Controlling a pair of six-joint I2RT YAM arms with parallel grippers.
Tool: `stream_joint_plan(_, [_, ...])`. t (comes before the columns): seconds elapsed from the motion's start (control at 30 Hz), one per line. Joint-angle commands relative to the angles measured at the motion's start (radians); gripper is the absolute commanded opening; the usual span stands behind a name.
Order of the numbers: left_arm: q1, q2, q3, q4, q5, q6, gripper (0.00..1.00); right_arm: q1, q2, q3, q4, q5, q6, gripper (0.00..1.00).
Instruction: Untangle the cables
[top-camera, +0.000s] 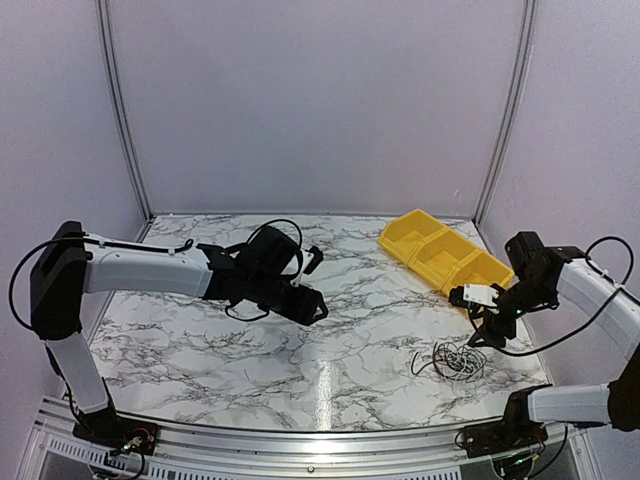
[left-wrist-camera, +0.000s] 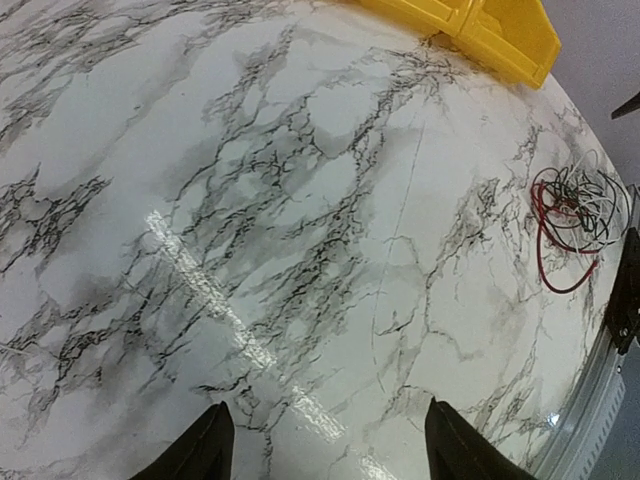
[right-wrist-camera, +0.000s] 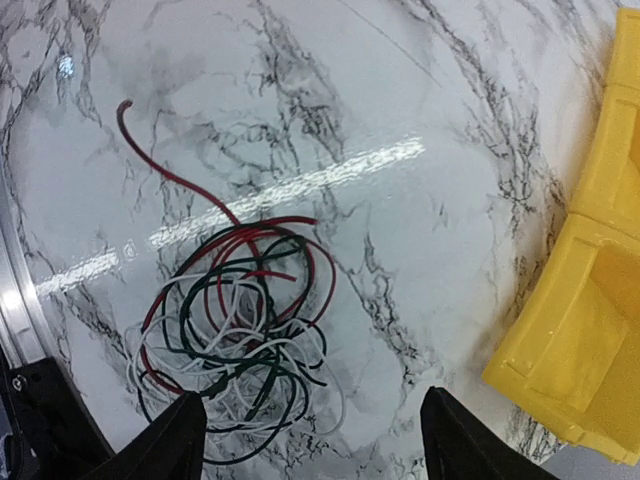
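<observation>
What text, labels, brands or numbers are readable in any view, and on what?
None readable.
The yellow bin, marble table, cables, left arm and right arm show no print.
The white piece on the right arm's wrist has small grey dots, too small to tell if they are a marking.

High fixed view from behind — wrist views angled down, cables (right-wrist-camera: 238, 335) in all three.
</observation>
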Motion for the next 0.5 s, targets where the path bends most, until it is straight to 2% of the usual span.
stream_joint_plan(0.0, [-0.051, 0.032, 0.055, 0.003, 0.091, 0.051, 0.68, 0.013, -0.026, -0.011, -0.130, 0.027, -0.141, 0.74])
stream_joint_plan(0.13, [-0.108, 0.063, 0.090, 0.012, 0.156, 0.137, 0.68, 0.020, -0.016, -0.054, -0.127, 0.058, -0.169, 0.75])
stream_joint_plan(0.27, [-0.159, 0.141, 0.171, 0.027, 0.137, 0.247, 0.68, 0.020, 0.014, -0.071, -0.110, 0.045, -0.150, 0.75])
stream_joint_plan(0.47, [-0.207, 0.310, 0.349, 0.062, 0.190, 0.267, 0.67, 0.022, 0.045, -0.108, -0.056, 0.036, -0.127, 0.74])
